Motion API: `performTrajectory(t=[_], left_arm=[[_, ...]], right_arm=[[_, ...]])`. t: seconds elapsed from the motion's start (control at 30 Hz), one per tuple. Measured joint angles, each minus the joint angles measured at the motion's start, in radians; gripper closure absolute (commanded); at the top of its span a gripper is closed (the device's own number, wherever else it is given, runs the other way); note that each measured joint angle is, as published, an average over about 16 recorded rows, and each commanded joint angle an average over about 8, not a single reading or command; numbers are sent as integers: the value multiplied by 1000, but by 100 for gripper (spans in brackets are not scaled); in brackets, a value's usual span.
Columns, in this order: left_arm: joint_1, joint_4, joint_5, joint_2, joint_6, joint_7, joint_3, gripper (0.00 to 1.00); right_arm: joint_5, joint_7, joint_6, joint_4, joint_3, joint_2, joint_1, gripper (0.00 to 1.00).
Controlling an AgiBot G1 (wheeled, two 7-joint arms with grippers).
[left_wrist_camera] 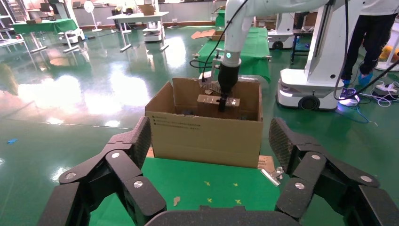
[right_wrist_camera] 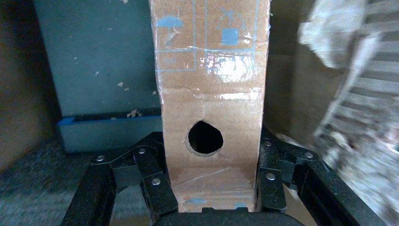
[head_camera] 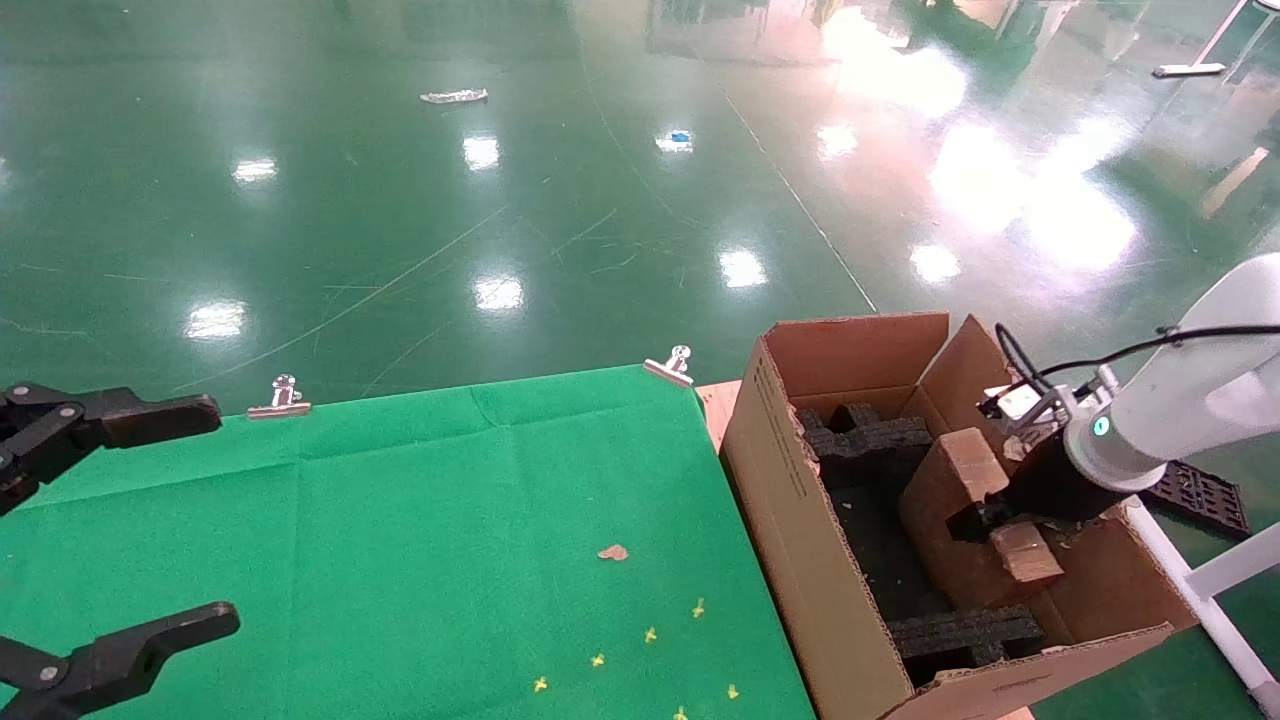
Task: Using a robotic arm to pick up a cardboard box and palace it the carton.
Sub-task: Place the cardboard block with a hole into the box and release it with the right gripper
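Right wrist view: holed, tape-worn cardboard box [right_wrist_camera: 214, 94]

**Handling marks on the box, small print on the carton**

The cardboard box [right_wrist_camera: 211, 94] carries blue handling pictograms inside blue-lined squares near one end: an umbrella sign and, beside it, a second sign too glare-washed to make out. No words can be read on it. The carton [left_wrist_camera: 207, 134] has a few short lines of dark print on its outer side wall, seen in the left wrist view and along its edge in the head view; the letters are too small to read.
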Motion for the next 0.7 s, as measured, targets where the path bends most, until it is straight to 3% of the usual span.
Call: performTrajectory(t=[0.03, 0.27, 0.3, 0.7], left_arm=[[0, 0, 0, 0, 0, 0, 0, 0], [0, 0, 0, 0, 0, 0, 0, 0], [0, 0, 0, 0, 0, 0, 1, 0], [0, 0, -1, -1, -1, 1, 1, 0]], right_arm=[[6, -5, 5, -13, 3, -8, -11, 90], [23, -35, 10, -87, 12, -62, -50, 4], [23, -38, 8, -95, 11, -69, -50, 0], [4, -62, -30, -172, -1, -127, -19, 0]])
